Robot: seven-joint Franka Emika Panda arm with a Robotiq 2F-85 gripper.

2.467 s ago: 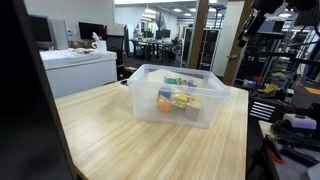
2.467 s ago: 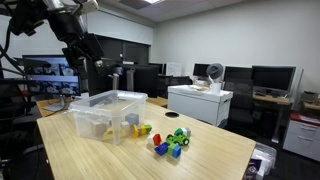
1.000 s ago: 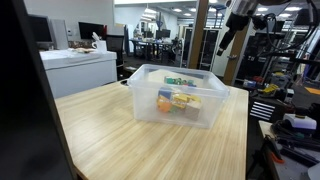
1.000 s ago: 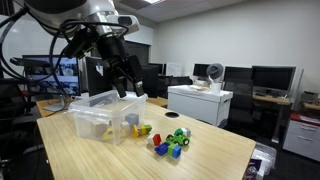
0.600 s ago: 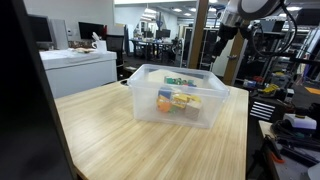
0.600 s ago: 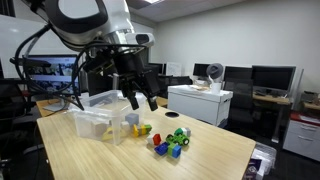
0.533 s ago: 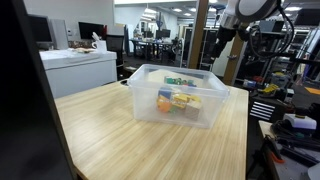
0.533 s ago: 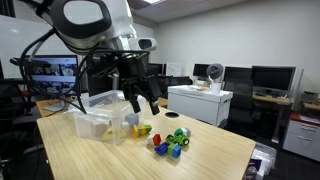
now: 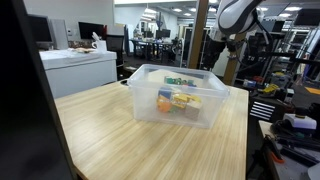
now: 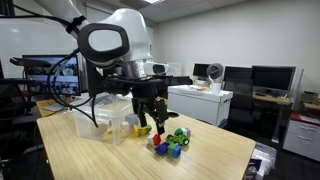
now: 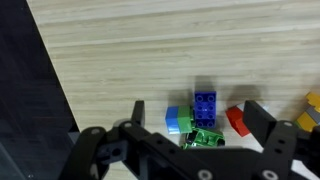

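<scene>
The gripper [image 11: 195, 112] hangs, jaws spread (holding nothing), above the blue block [image 11: 205, 103], which lies between its fingers, slightly toward one o'clock.

I work in an open-plan office doubling as a robotics lab: dark monitors [image 10: 268, 78] on desks, office chairs [image 9: 141, 47] under ceiling strip lights [image 9: 150, 14], and racks of cabled equipment [image 9: 292, 50] beside my wooden worktop [image 9: 110, 140].
</scene>
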